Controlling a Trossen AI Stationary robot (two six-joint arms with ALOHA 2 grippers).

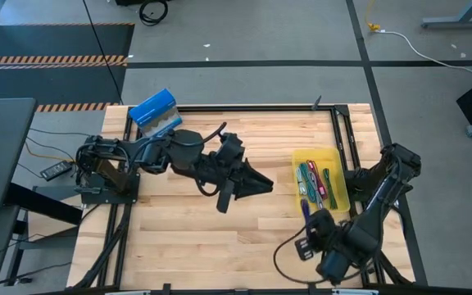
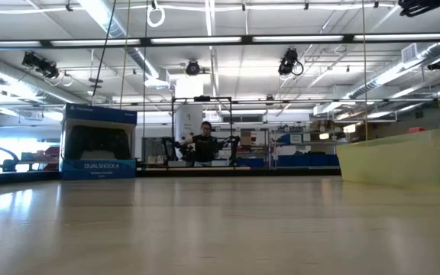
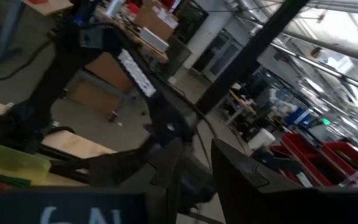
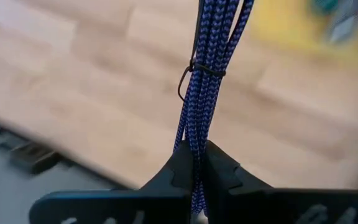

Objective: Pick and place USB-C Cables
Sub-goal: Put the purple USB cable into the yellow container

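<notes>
Pick step: right gripper (image 4: 194,171) clenched on the purple USB-C cable bundle (image 4: 207,74), just beside the yellow tray (image 1: 334,157). Next, carry and place. Left gripper (image 1: 256,185) idle; fingers' state unclear.

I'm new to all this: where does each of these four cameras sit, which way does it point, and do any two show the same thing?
High: overhead, straight down; both arms, yellow tray, blue box.
Low: table height, level across into the room; no arm shows.
Left wrist: on the left arm, looking past its dark fingers toward the room.
Right wrist: on the right arm; right pincer shut on the purple cable.
Shared: high and low both show tray and box.
</notes>
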